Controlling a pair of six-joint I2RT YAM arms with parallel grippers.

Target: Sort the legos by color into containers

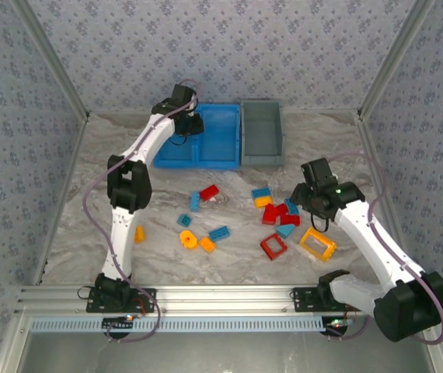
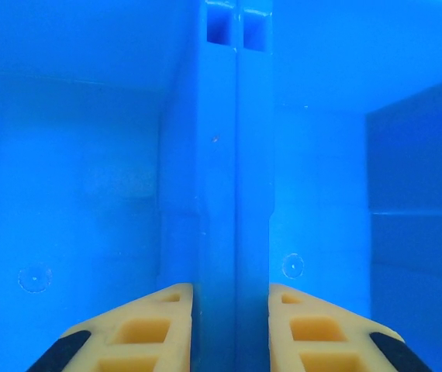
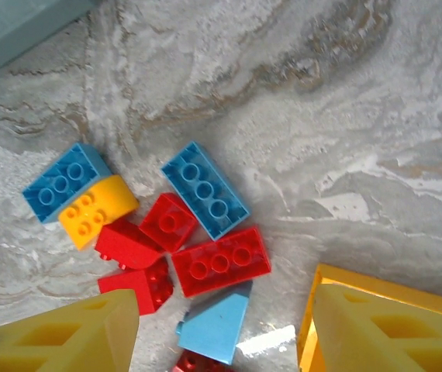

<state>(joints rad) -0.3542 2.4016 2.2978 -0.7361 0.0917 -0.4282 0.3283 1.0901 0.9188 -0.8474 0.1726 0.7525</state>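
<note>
Marbled table (image 1: 229, 268) bearing legos (image 1: 280, 214), containers (image 1: 262, 159)

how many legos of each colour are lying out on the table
red legos: 6 (4 of them are bunched tight, so that split is my best reading)
blue legos: 6
yellow-orange legos: 5
total: 17
</note>
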